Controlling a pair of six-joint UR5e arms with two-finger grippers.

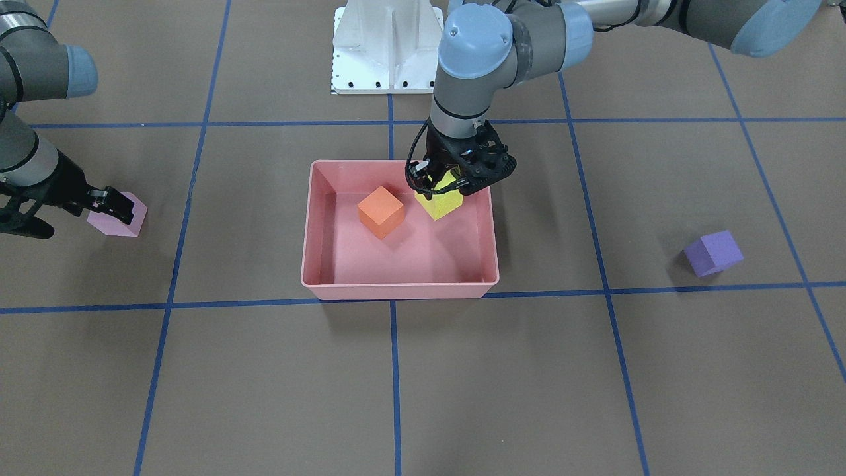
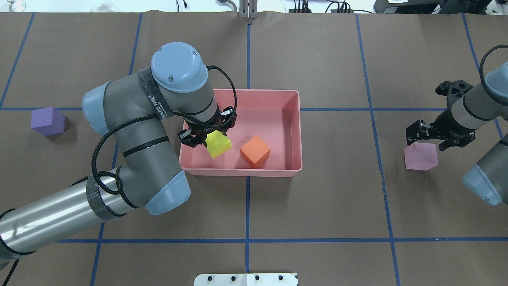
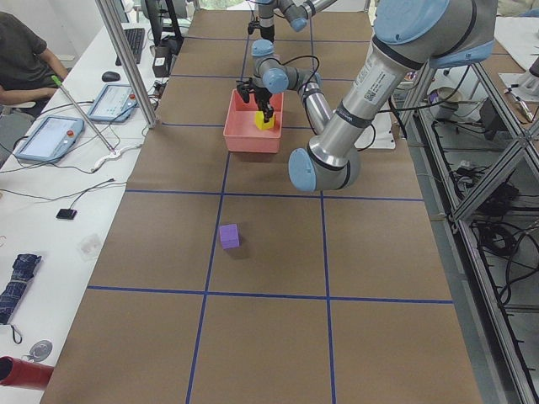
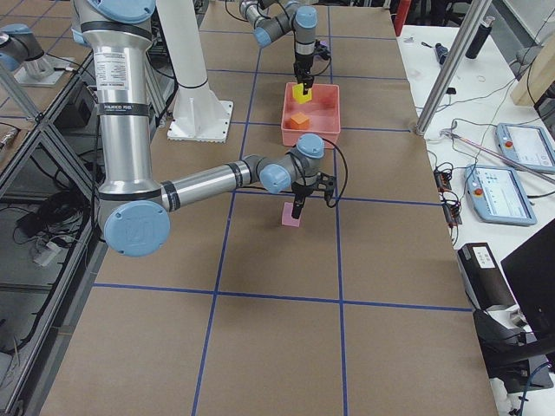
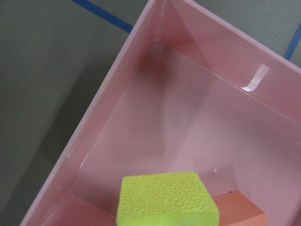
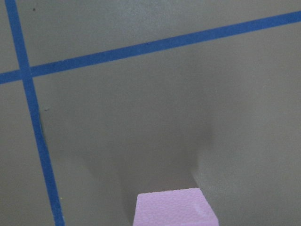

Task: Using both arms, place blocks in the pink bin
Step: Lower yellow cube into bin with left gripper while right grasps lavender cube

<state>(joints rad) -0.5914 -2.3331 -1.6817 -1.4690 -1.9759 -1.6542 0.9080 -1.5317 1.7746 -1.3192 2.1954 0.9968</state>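
Note:
My left gripper [image 1: 441, 190] is shut on the yellow block [image 1: 439, 202] and holds it well above the floor of the pink bin [image 1: 396, 289], at the bin's end nearest my left arm. The orange block [image 1: 381, 211] lies in the bin beside it. The left wrist view shows the yellow block [image 5: 167, 200] over the bin floor. My right gripper [image 2: 426, 143] is above the light pink block [image 2: 421, 156], fingers wide open. The purple block [image 2: 48, 121] lies alone on the table, far out on my left.
The white pedestal [image 1: 386, 46] stands behind the bin at the robot's base. Blue tape lines [image 1: 394, 370] grid the brown table. In the exterior left view a side bench [image 3: 59, 135] with tablets and an operator runs along the left edge.

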